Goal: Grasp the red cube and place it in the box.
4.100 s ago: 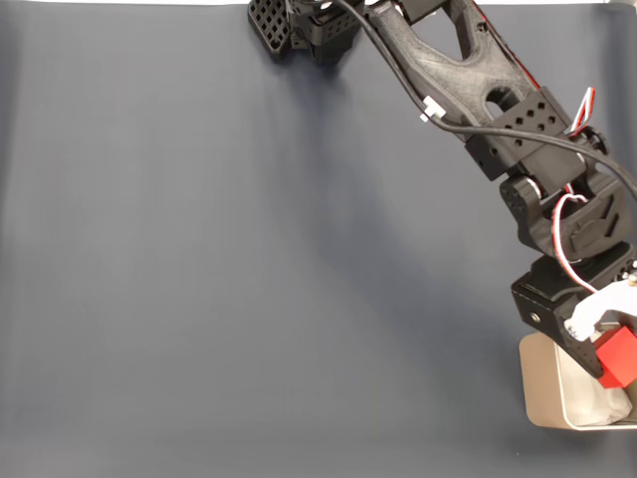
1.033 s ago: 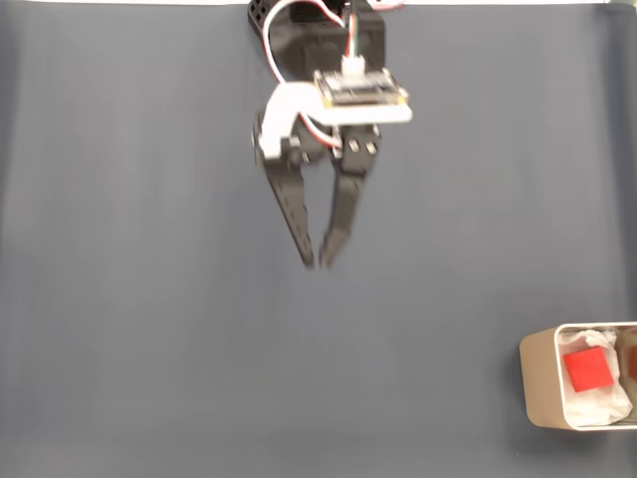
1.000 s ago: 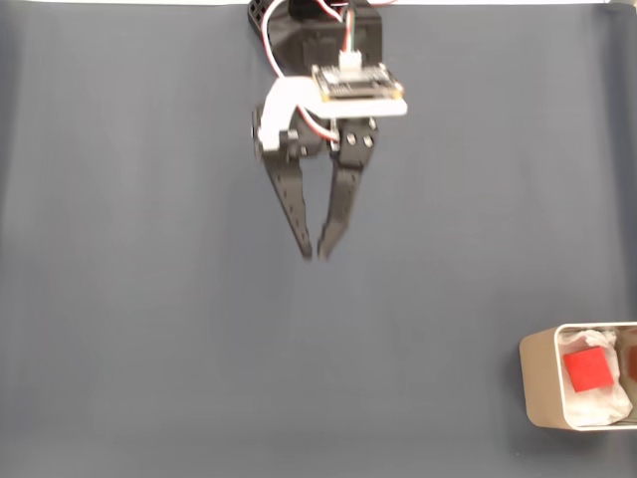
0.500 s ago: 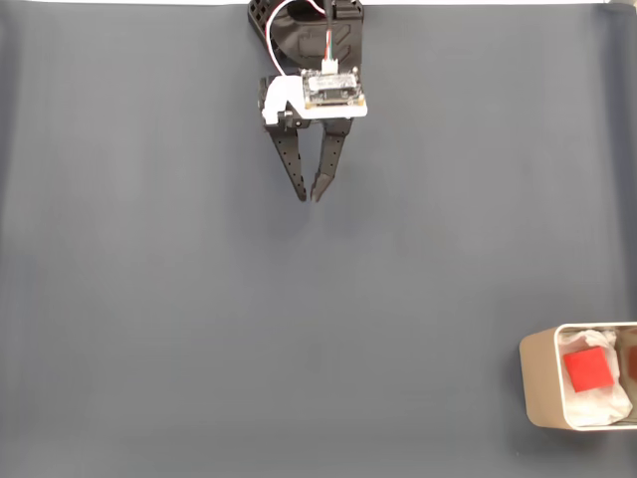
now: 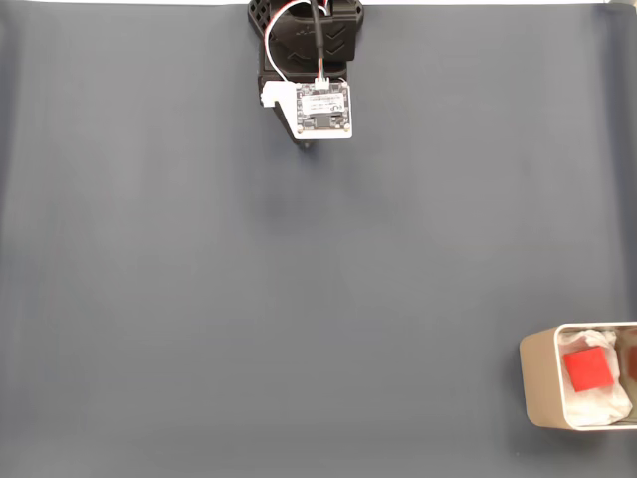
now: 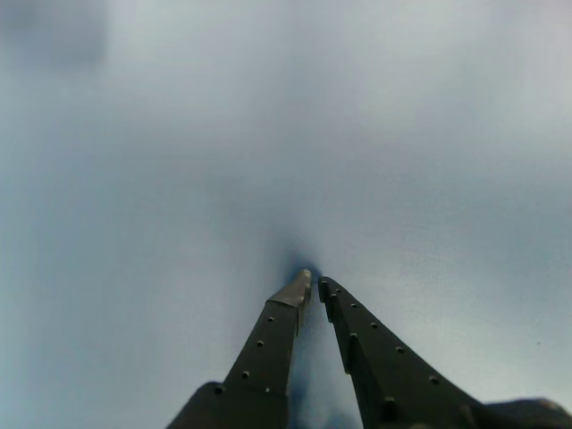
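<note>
Fixed cam: I see the red cube (image 5: 587, 370) lying inside the box (image 5: 538, 383), on the white crumpled lining (image 5: 597, 403), bottom-right corner of the dark grey mat (image 5: 299, 319). Box is cut off by the right edge of the pic. A brownish obj (image 5: 631, 364) sits just right of the cube, too cropped to ID.

Arm (image 5: 311, 40) is folded at top centre, well apart from the box; wrist w/ white circuit board (image 5: 323, 108) faces the cam.

Wrist cam: gripper (image 6: 313, 284) points at bare mat, fingers (image 6: 268, 349) fully closed. Holds nothing
</note>
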